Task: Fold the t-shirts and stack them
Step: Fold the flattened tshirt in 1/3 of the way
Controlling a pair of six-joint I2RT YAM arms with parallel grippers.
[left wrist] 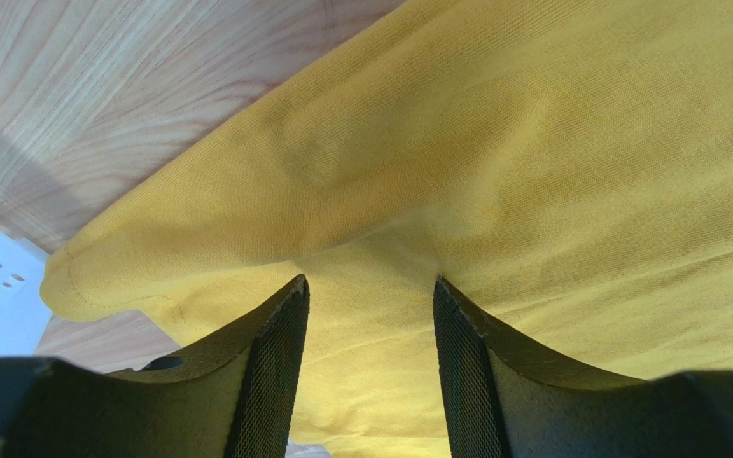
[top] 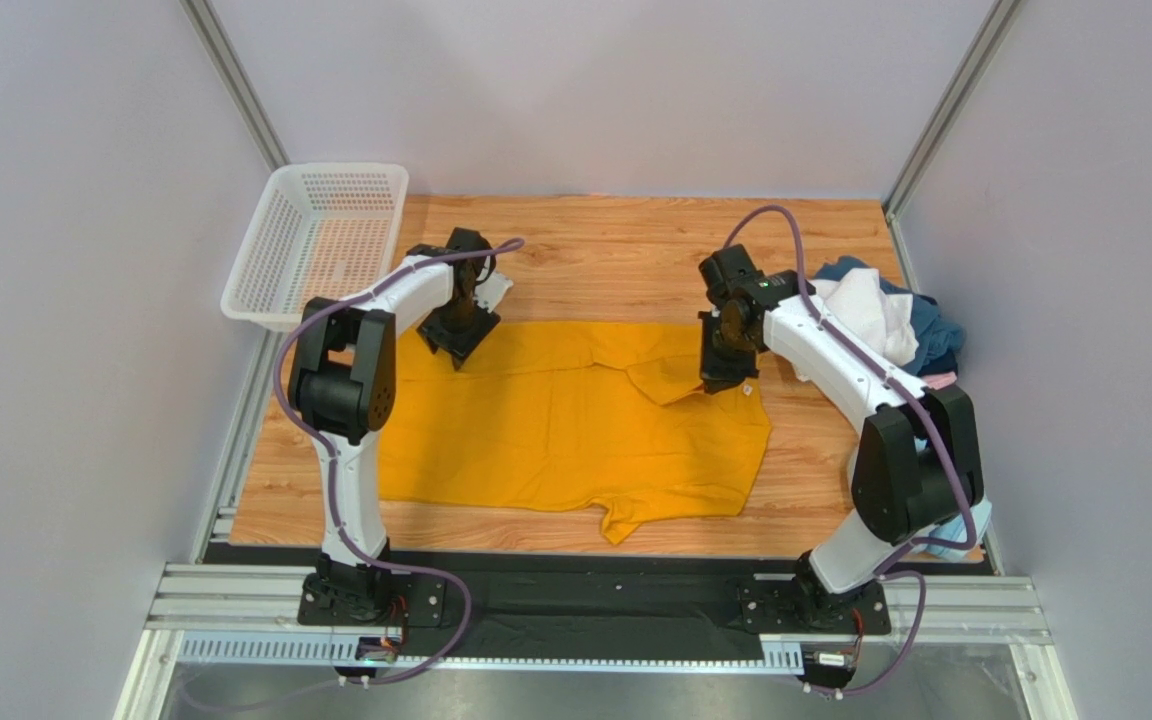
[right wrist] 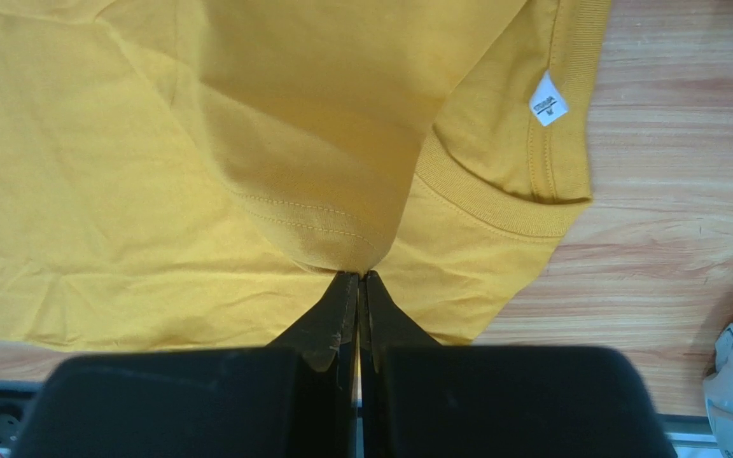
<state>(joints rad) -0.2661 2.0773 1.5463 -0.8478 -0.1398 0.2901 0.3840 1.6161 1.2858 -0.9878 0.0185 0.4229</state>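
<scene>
**Only the right gripper holds the mustard-yellow t-shirt (top: 567, 435) spread on the wooden table (top: 612, 240).**

The shirt lies flat across the middle of the table, its neck end towards the right and one sleeve pointing to the near edge. The left gripper (top: 458, 338) is at the shirt's far-left corner. In its wrist view, the left gripper (left wrist: 370, 286) has its fingers a little apart, with a ridge of yellow cloth filling the gap, but it is not grasping the fabric. The right gripper (top: 720, 372) is near the far-right part of the shirt, beside the ribbed collar (right wrist: 495, 200) and its white label (right wrist: 548, 98). Seen from its own wrist, the right gripper (right wrist: 361, 277) is clenched tight on a stitched hem, which rises to a peak at its tips. A pile of white and dark blue t-shirts (top: 886, 318) sits at the far right. A white mesh basket (top: 274, 255) stands at the far left.
</scene>
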